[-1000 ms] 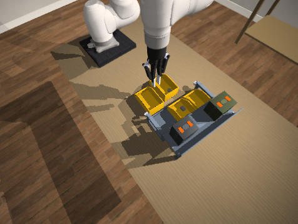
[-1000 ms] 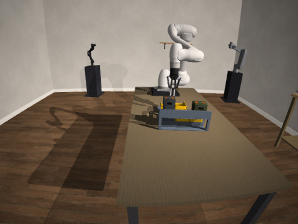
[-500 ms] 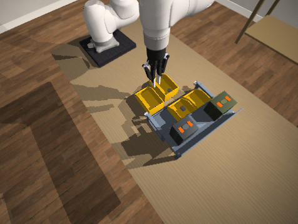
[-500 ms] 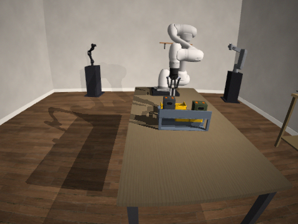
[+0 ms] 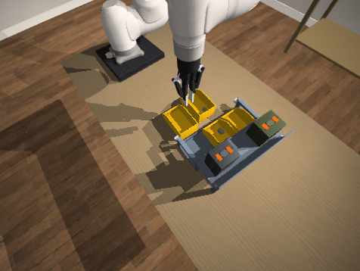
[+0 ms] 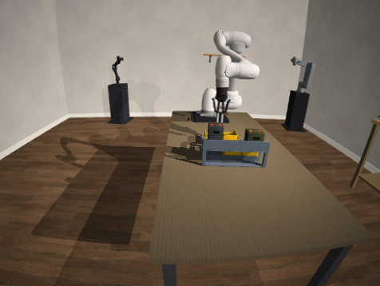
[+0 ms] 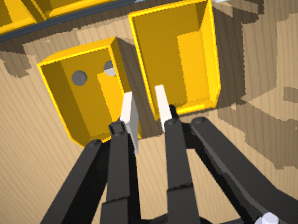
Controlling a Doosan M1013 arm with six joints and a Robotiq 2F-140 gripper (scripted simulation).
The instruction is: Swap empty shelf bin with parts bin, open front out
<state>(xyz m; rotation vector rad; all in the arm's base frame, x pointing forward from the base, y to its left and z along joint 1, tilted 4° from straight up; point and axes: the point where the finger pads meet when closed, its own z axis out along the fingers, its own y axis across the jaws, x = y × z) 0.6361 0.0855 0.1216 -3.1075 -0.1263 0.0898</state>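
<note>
Two yellow open bins stand side by side on the table in front of the grey shelf [image 5: 232, 151]. The bin with parts [image 5: 202, 105] holds small grey pieces; it also shows in the wrist view [image 7: 83, 96]. The empty bin [image 5: 181, 120] is upright beside it and shows in the wrist view as well [image 7: 178, 56]. My gripper [image 5: 188, 99] points down over the narrow strip between the two bins, at the side wall of the parts bin. In the wrist view the gripper [image 7: 144, 110] has its fingers a little apart, with nothing between them. In the exterior view the gripper [image 6: 219, 115] is behind the shelf [image 6: 235, 153].
Two more yellow bins [image 5: 219, 130] [image 5: 239, 117] sit in the shelf, one with a grey part. A dark grey box [image 5: 221, 157] and a green box [image 5: 265, 126], both with orange latches, stand on the shelf's top board. The robot base [image 5: 128, 53] is at the table's far end.
</note>
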